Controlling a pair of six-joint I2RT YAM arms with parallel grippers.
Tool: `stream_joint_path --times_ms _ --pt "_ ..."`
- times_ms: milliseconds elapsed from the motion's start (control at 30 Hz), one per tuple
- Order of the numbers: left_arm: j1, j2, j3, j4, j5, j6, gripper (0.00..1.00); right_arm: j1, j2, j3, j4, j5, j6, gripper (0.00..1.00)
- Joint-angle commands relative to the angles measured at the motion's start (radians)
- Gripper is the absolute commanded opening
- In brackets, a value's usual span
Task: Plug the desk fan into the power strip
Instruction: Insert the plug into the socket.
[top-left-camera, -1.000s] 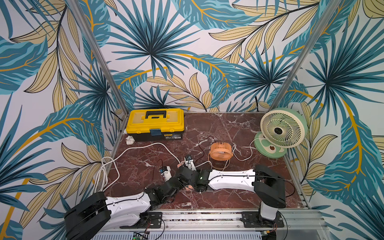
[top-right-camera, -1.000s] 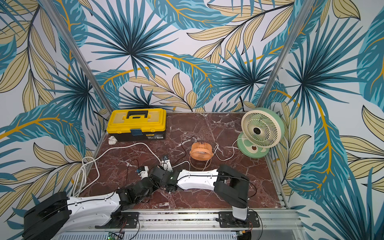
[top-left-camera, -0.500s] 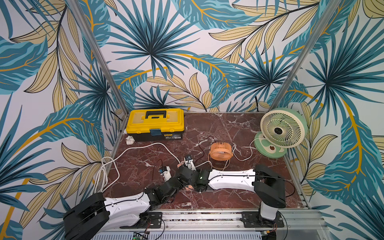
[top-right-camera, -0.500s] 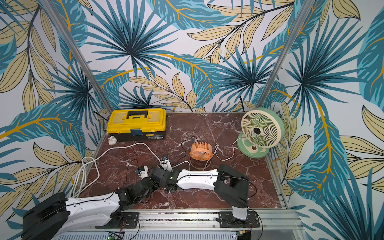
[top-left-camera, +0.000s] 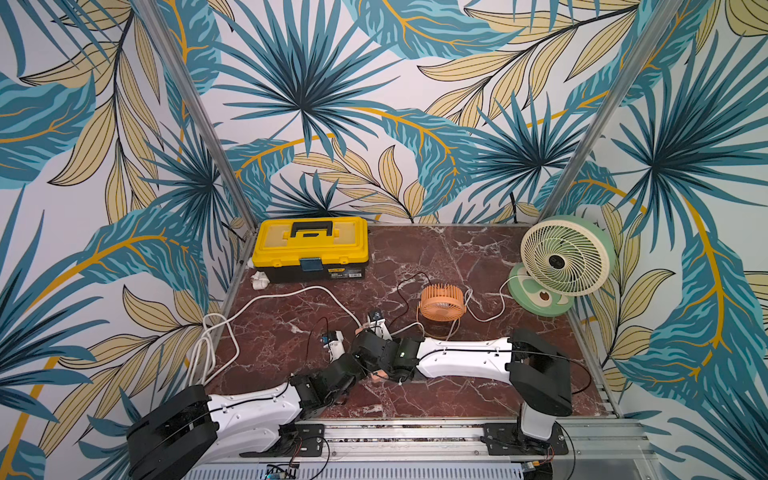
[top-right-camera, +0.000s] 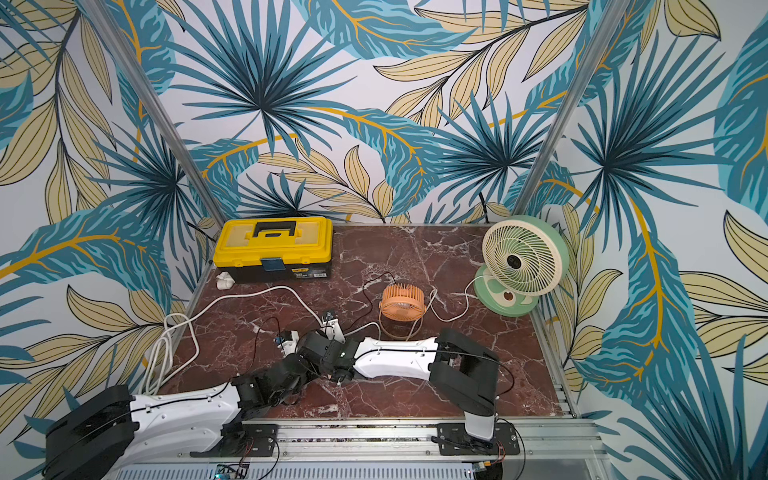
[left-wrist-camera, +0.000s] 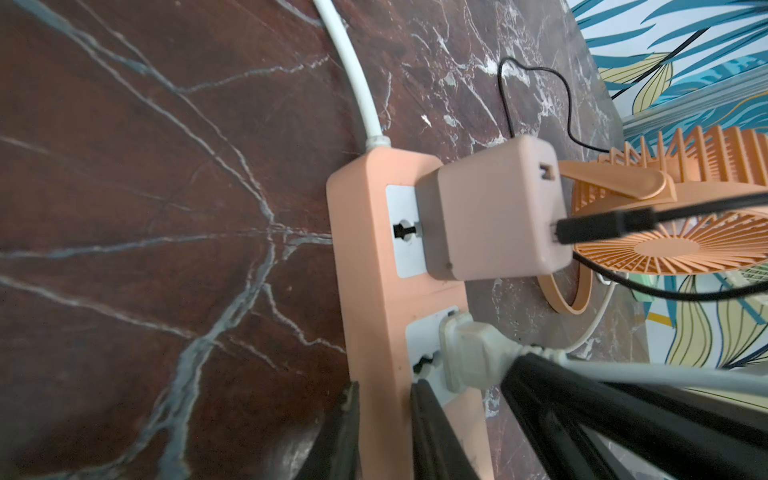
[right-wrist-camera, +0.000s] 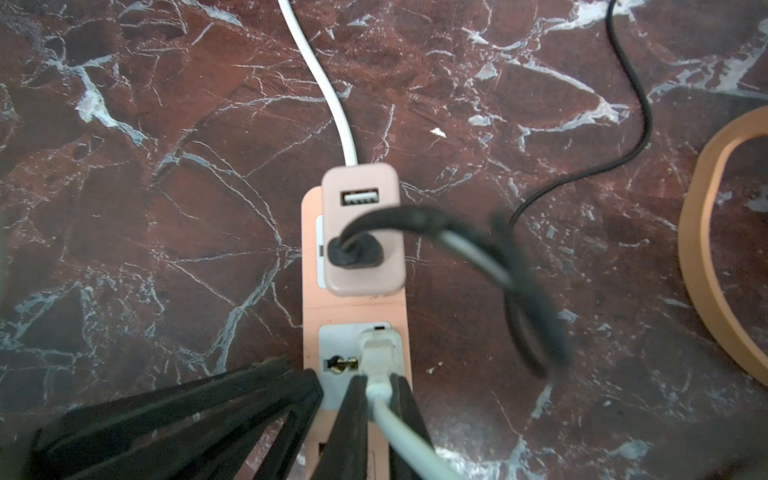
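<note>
The salmon power strip (left-wrist-camera: 365, 266), white-socketed, lies beside the orange fan (left-wrist-camera: 685, 249), its body clamped by the left gripper (left-wrist-camera: 386, 436); the right gripper (right-wrist-camera: 378, 395) pinches the white plug (right-wrist-camera: 376, 349) at its socket.

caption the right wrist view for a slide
The right gripper holds the white plug in a socket of the power strip

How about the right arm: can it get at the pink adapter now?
Probably not freely: the right gripper is shut on the white plug, and a black cable loops before the pink adapter close ahead.
</note>
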Motion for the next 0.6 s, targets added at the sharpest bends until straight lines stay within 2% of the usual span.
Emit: stream_joint_path --times_ms 0,367,567 --pt "0.006 0.003 0.000 -0.188 0.007 0.067 0.26 0.014 -0.003 -0.033 -0.222 -0.087 -0.021 0.14" --pt "0.007 0.023 -0.046 -0.148 0.001 0.020 0.27 0.014 -0.074 -0.050 -0.224 -0.075 -0.046 0.23" --pt "0.007 0.035 -0.042 -0.136 0.004 0.021 0.27 0.017 -0.155 -0.113 -0.151 -0.098 -0.072 0.24"
